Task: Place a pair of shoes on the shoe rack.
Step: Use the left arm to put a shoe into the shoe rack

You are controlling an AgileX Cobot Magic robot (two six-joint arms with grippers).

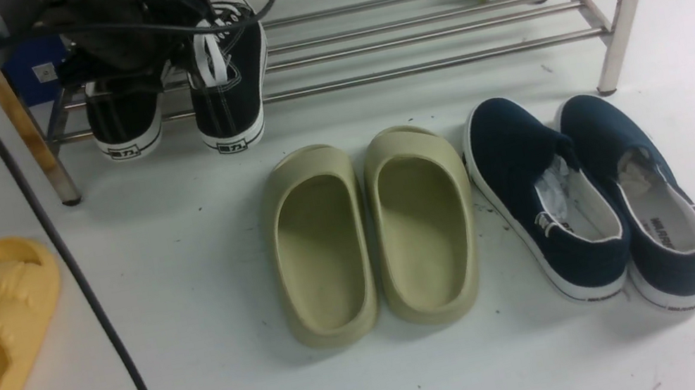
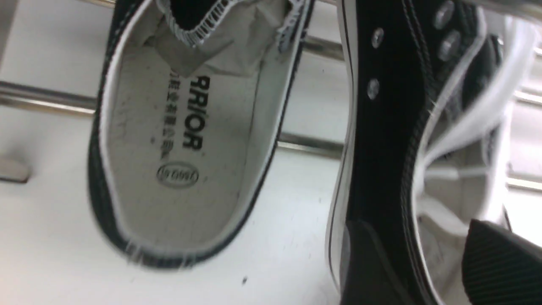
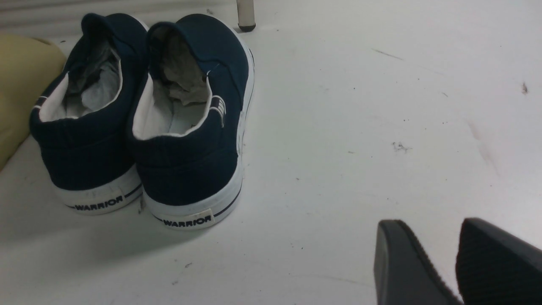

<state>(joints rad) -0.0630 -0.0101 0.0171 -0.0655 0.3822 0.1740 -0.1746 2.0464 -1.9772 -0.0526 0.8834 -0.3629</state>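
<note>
The pair of shoes (image 1: 233, 93) sits on the lowest shelf of the shoe rack (image 1: 439, 64), at the rack's left end, toes in and heels hanging over the rack's front bar. The sneaker nearer the rack's middle leans a little. The left fingers (image 2: 368, 262) are spread apart astride that sneaker's collar, not visibly pinching it. The right fingers (image 3: 406, 262) stand slightly parted and empty over the bench (image 1: 224, 388) in front of the rack. Placement looks essentially done. What remains, I judge, is drawing the left fingers clear without dragging the shoe off.
</note>
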